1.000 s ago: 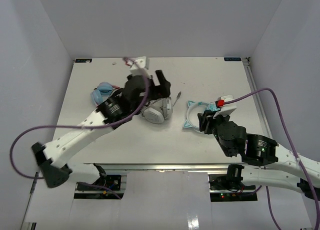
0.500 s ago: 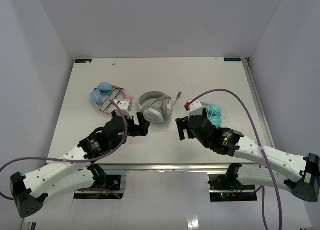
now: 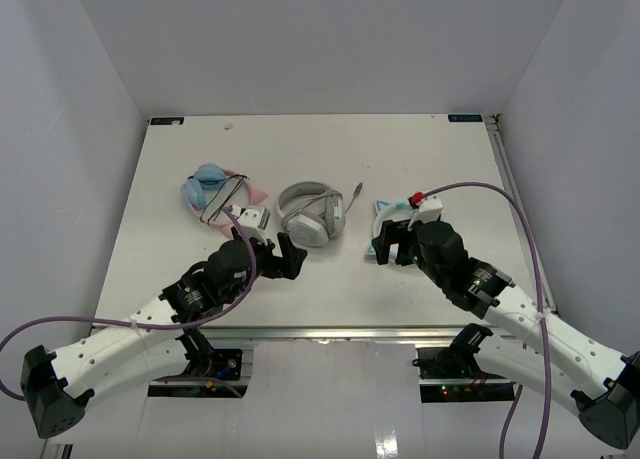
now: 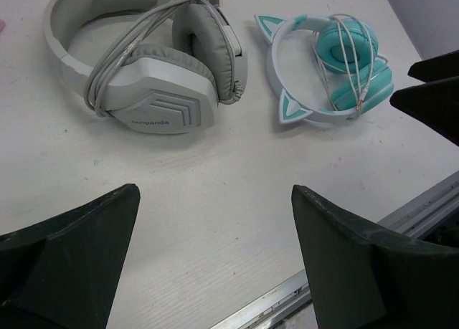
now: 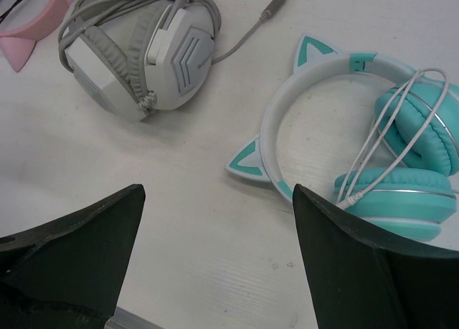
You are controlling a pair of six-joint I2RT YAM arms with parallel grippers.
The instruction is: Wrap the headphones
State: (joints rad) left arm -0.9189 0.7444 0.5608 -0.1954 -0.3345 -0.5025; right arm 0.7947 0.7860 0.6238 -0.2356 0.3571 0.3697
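Apparently the headphones (image 5: 419,128) are lying flat on the desk (image 3: 420,159), right of centre, just ahead of the right jaws. The cat-ear headband is facing the grey-white headphones (image 5: 140,46). Both pairs of jaws are standing wide apart and gripping nothing. The left jaws are hovering well above the desk, just short of the grey-white headphones, apart from either set.

The thin cable (image 5: 373,139) is lying in slack loops across both teal cups, and its plug end is resting free on the nearer cup rather than being tucked in. That looseness is probably posing the main risk. A finger coming down beside the cups could be hooking a strand and dragging the loops off, undoing the wrap. The set is looking light, so a push on one side only would likely be spinning it instead of seating it between the jaws. The grey set's plug (image 5: 276,3) is lying near the headband, so a wide sweep could be catching that cord too.
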